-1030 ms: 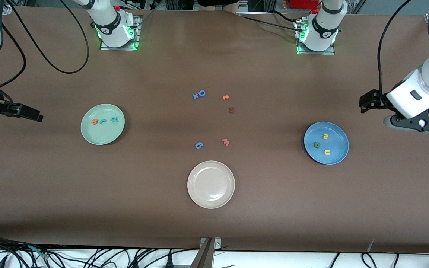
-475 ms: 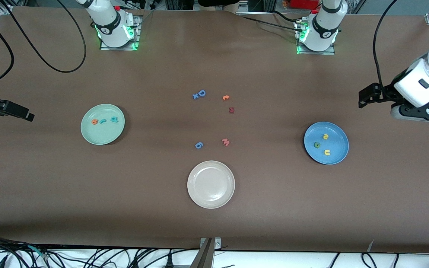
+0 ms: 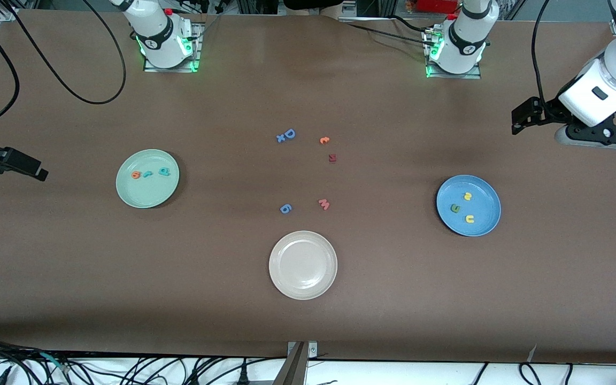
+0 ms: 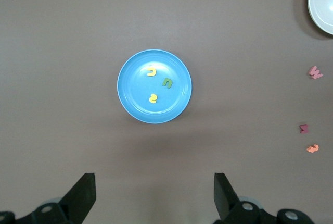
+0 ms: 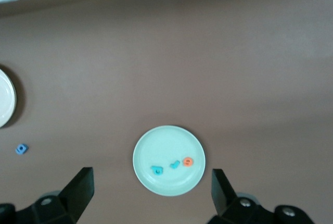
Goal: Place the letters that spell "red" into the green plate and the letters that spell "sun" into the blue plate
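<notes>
The green plate (image 3: 150,193) lies toward the right arm's end and holds the orange "e" (image 3: 136,174), teal "r" (image 3: 148,173) and teal "d" (image 3: 164,171). Toward the left arm's end, the blue plate (image 3: 484,214) holds the yellow "s" (image 3: 468,196), olive "n" (image 3: 455,208) and yellow "u" (image 3: 469,218). My left gripper (image 4: 153,178) hangs open and empty, high over bare table beside the blue plate (image 4: 138,104). My right gripper (image 5: 151,174) is open and empty too, up over the table's end, looking down on the green plate (image 5: 161,143).
A cream-white plate (image 3: 302,289) sits near the front camera at mid-table. Loose letters lie in the middle: a blue "D" (image 3: 289,133), an orange one (image 3: 324,140), a dark red one (image 3: 332,158), a pink "m" (image 3: 324,203) and a blue one (image 3: 285,208). Cables (image 3: 72,91) trail by the right arm's base.
Both arms have drawn away from the plates: the left toward the bases, the right outward past the table's end. No letter or plate has moved.
</notes>
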`<action>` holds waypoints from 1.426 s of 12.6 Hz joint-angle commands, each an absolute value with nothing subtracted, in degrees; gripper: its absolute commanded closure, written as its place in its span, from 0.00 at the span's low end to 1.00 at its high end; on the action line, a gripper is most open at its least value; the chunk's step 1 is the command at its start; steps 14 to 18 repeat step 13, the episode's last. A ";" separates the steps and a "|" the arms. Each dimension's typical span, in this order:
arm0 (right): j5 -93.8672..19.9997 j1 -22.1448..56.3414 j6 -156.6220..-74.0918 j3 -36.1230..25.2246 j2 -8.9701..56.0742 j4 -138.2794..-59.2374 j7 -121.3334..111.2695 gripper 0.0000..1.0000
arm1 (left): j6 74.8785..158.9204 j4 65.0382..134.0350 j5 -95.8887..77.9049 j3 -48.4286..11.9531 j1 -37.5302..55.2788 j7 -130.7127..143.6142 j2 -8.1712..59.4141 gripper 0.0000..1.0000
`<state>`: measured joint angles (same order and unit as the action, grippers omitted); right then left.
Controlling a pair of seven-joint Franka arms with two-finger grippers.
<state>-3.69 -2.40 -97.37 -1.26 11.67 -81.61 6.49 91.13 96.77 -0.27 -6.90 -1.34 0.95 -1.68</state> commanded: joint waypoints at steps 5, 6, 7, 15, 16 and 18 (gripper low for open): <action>-3.69 -2.64 -99.28 -0.26 10.97 -81.47 11.39 0.00 | 91.32 97.74 -1.41 -6.68 -0.79 0.97 -2.99 0.00; -3.69 -2.64 -100.36 -0.09 11.25 -81.82 12.90 0.00 | 91.23 97.56 -1.41 -6.68 -0.88 0.97 -2.99 0.00; -3.69 -2.64 -100.37 -0.09 11.34 -81.83 13.18 0.00 | 90.71 97.47 -1.41 -6.68 -0.88 0.97 -2.90 0.00; -3.87 -2.73 -97.82 -0.26 11.51 -81.91 13.62 0.00 | 90.62 97.47 -1.32 -6.68 -0.88 0.62 -2.90 0.00; -3.87 -2.73 -97.82 -0.26 11.51 -81.91 13.62 0.00 | 90.62 97.47 -1.32 -6.68 -0.88 0.62 -2.90 0.00; -3.87 -2.73 -97.82 -0.26 11.51 -81.91 13.62 0.00 | 90.62 97.47 -1.32 -6.68 -0.88 0.62 -2.90 0.00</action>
